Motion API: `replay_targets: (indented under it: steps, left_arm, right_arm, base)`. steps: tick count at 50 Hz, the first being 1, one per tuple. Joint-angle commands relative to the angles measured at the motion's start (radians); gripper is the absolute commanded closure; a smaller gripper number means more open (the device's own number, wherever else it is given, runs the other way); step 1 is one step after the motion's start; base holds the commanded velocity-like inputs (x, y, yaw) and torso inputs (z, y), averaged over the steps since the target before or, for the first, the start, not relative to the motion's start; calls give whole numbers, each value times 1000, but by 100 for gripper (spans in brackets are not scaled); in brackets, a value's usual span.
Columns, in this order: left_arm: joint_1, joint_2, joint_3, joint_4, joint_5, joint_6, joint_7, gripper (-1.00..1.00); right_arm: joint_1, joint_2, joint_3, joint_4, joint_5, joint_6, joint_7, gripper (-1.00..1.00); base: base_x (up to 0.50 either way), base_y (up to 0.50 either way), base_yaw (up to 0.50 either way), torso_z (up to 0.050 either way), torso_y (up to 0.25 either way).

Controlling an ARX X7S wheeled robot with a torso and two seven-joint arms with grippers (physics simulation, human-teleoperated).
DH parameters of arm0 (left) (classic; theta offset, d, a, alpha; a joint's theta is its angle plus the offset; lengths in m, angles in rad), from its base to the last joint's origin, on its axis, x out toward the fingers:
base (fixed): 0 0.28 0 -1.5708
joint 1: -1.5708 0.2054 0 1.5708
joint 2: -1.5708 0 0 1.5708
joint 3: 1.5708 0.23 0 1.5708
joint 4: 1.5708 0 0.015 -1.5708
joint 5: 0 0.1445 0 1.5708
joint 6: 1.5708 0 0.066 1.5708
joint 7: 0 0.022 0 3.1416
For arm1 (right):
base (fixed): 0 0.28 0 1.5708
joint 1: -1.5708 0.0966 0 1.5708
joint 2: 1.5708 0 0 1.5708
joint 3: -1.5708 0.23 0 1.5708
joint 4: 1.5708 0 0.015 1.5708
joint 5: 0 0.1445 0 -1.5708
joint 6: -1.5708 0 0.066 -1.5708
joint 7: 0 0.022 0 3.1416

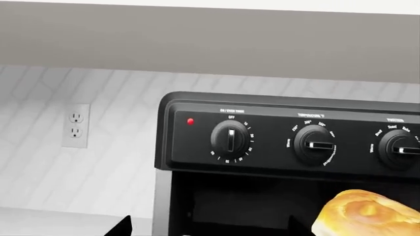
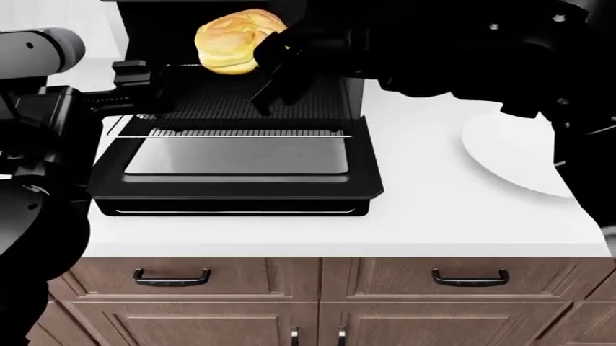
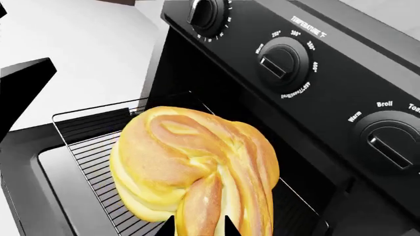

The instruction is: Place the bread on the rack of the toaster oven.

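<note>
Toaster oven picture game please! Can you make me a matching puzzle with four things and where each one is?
Things:
1. bread
2. rack
3. white plate
4. oven door

Places or states:
A. folded down flat, glass facing up
B. held by the right end effector above the wire bars
C. on the counter, right of the oven
D. slid out over the open door

Pairs: 1-B, 2-D, 3-C, 4-A
</note>
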Motion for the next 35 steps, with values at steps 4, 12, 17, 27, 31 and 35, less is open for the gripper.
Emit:
replay_targets:
  steps: [4, 12, 17, 27, 31, 35]
  left_arm:
    - [2, 0, 0, 1, -5, 4, -3, -100]
    - [3, -2, -2, 1, -6, 7, -5, -100]
    - [4, -4, -3, 3, -9, 6, -6, -100]
    - [3, -7, -4, 5, -14, 5, -8, -100]
    - [2, -7, -3, 3, -14, 7, -8, -100]
    - [1, -7, -2, 2, -13, 8, -8, -100]
  right_arm:
    - [11, -28, -43, 109, -44, 9, -49, 100]
    - [11, -53, -77, 168, -83, -20, -117, 100]
    - [7, -63, -88, 200, -94, -27, -134, 100]
    - [6, -99, -110, 307, -125, -50, -181, 100]
    - [5, -103, -111, 322, -125, -49, -183, 100]
    - [6, -103, -113, 320, -125, -45, -184, 100]
  base:
    - [0, 0, 0, 0, 0]
    - [0, 0, 0, 0, 0]
    - [0, 0, 0, 0, 0]
    - [0, 0, 0, 0, 0]
    - [0, 0, 0, 0, 0]
    - [0, 0, 0, 0, 0]
